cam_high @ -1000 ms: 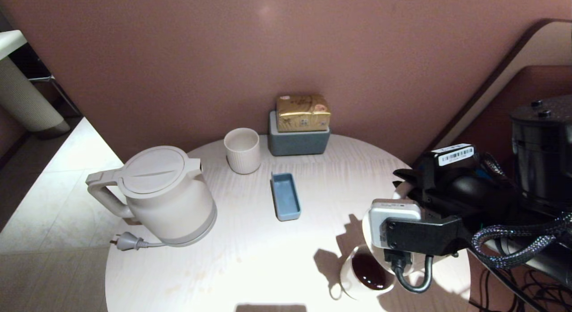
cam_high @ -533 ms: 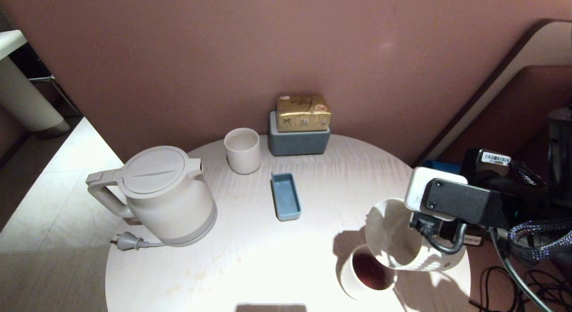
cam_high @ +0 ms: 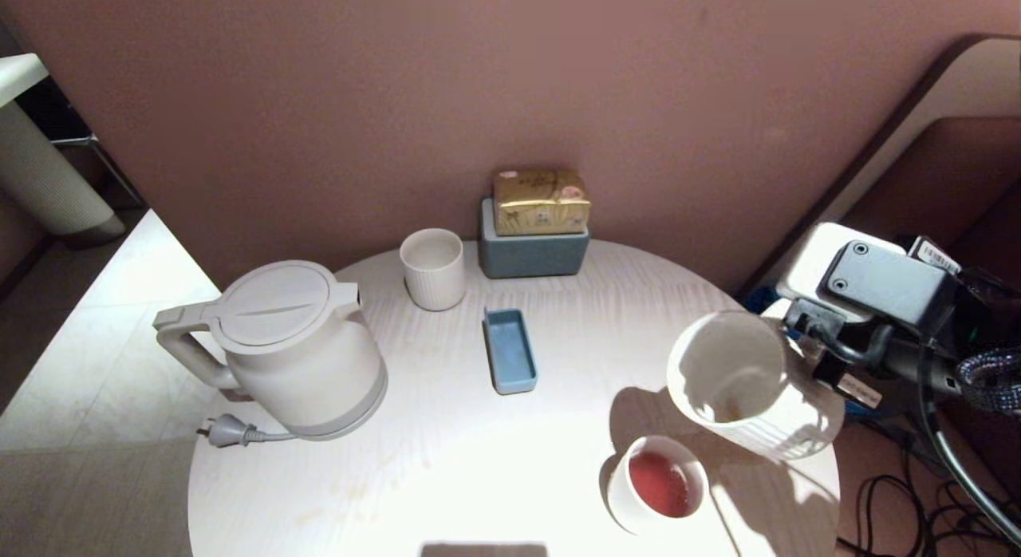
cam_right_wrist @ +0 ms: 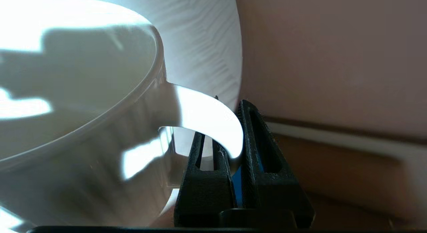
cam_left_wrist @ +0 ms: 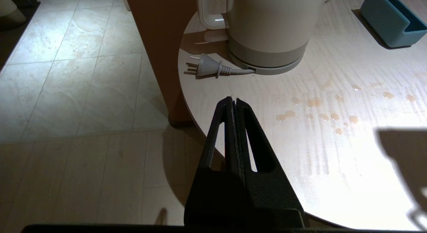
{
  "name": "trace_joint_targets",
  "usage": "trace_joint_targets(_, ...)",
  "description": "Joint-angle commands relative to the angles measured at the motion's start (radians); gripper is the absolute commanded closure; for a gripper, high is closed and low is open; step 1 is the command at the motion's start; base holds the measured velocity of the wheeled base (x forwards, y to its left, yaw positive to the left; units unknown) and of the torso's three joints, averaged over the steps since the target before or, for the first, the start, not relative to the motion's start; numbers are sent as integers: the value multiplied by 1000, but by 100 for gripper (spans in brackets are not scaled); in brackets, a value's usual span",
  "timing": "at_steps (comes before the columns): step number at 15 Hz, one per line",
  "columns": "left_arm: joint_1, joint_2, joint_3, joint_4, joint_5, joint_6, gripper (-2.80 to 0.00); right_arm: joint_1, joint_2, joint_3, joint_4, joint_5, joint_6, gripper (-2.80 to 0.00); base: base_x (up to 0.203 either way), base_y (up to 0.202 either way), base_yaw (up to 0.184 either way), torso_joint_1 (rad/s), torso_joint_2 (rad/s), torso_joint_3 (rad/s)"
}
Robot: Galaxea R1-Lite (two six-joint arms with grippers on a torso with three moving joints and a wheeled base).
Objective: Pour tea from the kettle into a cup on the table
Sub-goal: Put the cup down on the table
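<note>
My right gripper (cam_right_wrist: 230, 109) is shut on the loop handle (cam_right_wrist: 206, 116) of the ribbed white cup (cam_high: 750, 389), which hangs tilted above the table's (cam_high: 447, 461) right edge, its mouth facing left. Inside, the cup looks nearly empty. Below it, near the front, a smaller smooth white cup (cam_high: 658, 483) holds pink-red tea (cam_high: 660, 483). The cream-white kettle (cam_high: 295, 349) stands lid-closed at the table's left. My left gripper (cam_left_wrist: 232, 100) is shut and empty, parked off the table's left front edge, short of the kettle's base (cam_left_wrist: 267, 56).
A ribbed tumbler (cam_high: 432, 268), a blue tray (cam_high: 509, 351) and a grey box (cam_high: 533, 254) with a gold packet (cam_high: 541, 200) stand toward the back. The kettle's plug (cam_high: 227, 432) lies loose. Tea droplets (cam_left_wrist: 317, 112) dot the tabletop. Cables (cam_high: 957, 461) hang at the right.
My right arm has swung up and to the right with the ribbed cup, away from over the small cup, whose tea is uncovered and lit. The left arm has not moved.
</note>
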Motion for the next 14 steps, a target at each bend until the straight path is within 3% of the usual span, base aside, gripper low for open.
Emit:
trace_joint_targets(1, 0, 0, 0, -1, 0, 0, 0, -47, 0, -13, 6, 28, 92, 0, 0, 0, 0, 0, 0, 0)
trace_joint_targets(4, 0, 0, 0, -1, 0, 0, 0, -182, -2, -8, 4, 168, 185, 0, 0, 0, 0, 0, 0, 0)
trace_joint_targets(8, 0, 0, 0, -1, 0, 0, 0, -243, 59, -14, -66, 224, 482, 0, 0, 0, 0, 0, 0, 0)
trace_joint_targets(12, 0, 0, 0, -1, 0, 0, 0, -252, 165, 41, -385, 211, 668, 0, 0, 0, 0, 0, 0, 0)
trace_joint_targets(14, 0, 0, 0, -1, 0, 0, 0, -268, 189, 83, -449, 157, 751, 0, 0, 0, 0, 0, 0, 0)
